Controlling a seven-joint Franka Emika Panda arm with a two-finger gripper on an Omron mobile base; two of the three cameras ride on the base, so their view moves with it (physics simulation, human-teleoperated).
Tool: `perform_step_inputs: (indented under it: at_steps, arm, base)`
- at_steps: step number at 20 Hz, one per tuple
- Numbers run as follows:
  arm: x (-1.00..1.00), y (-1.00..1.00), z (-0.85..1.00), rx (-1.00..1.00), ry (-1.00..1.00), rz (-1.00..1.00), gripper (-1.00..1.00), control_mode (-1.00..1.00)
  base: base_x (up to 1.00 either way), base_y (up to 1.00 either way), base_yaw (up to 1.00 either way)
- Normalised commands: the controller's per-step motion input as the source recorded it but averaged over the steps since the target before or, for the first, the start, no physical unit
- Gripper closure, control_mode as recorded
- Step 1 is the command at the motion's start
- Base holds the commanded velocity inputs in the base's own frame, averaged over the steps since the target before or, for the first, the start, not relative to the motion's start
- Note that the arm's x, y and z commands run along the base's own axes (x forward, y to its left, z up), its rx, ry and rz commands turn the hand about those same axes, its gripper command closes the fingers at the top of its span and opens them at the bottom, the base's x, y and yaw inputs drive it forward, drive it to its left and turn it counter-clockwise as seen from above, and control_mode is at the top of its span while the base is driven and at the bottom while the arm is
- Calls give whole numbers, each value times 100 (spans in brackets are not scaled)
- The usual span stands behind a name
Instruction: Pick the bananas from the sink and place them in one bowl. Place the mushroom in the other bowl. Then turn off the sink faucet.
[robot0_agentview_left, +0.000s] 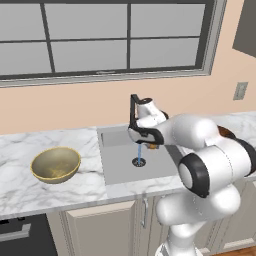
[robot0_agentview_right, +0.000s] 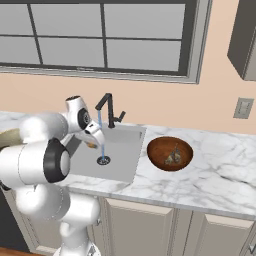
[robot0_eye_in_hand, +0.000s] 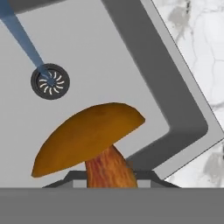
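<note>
My gripper (robot0_agentview_left: 149, 144) hangs over the sink (robot0_agentview_left: 120, 167), shut on the orange-brown mushroom (robot0_agentview_left: 152, 146). The hand view has the mushroom (robot0_eye_in_hand: 87, 138) held by its stem, cap up, above the grey basin floor. The dark reddish-brown bowl (robot0_agentview_right: 170, 153) stands on the counter right of the sink (robot0_agentview_right: 122, 155), with the bananas (robot0_agentview_right: 173, 156) lying inside it. The yellow-olive bowl (robot0_agentview_left: 55, 164) stands on the counter left of the sink and looks empty. Water runs in a thin blue stream (robot0_agentview_right: 102, 135) from the black faucet (robot0_agentview_right: 109, 111) down to the drain (robot0_eye_in_hand: 50, 82).
A white marble counter (robot0_agentview_left: 20, 190) runs along both sides of the sink, under a wide window (robot0_agentview_left: 100, 35). My arm's big white links (robot0_agentview_left: 210, 165) stand in front of the sink's right side. A wall outlet (robot0_agentview_right: 243, 107) is at the right.
</note>
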Motion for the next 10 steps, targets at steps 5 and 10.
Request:
perform_step_inputs:
  at_steps: [5,10]
  arm:
    - [-23,32,50,0,21,10,100,-100]
    - [-3,44,39,6,18,17,100,-100]
  base:
    - [0,0,0]
    - [0,0,0]
